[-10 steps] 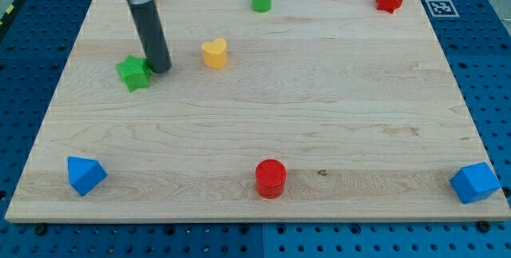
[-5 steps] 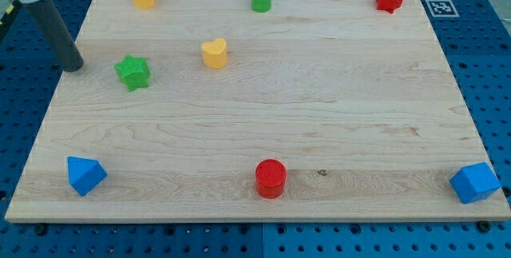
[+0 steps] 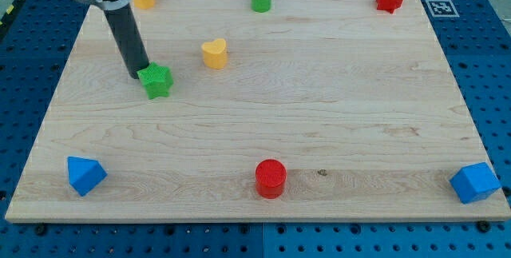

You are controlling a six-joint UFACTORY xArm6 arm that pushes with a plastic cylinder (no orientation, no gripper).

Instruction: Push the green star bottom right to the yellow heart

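**Tip on the star's upper-left, push line needs correcting**

Our rig has no claw to open or clench, just the dark rod. My tip (image 3: 139,75) sits touching, or just beside, the upper-left edge of the small green star-shaped block (image 3: 156,81); we can't tell true contact from this view.

The star lies left of and slightly nearer than the small yellow heart-shaped block (image 3: 214,53), clearly apart from it. Target spot, as we read it, is just right of and nearer than the heart, so the star has to travel right, passing on the heart's near side.

Our judgement on doing this well:
- Keep the tip on the star's left face and drive mostly rightward; the current upper-left contact suits a down-right push.
- Push through the star's centre, or it spins off the rod.
- Stay clear of the heart; nudging it moves the goal.
- Stop short, then trim with small corrections.

Red cylinder block (image 3: 271,178) on the light wooden board (image 3: 335,114) is well apart, no obstacle.
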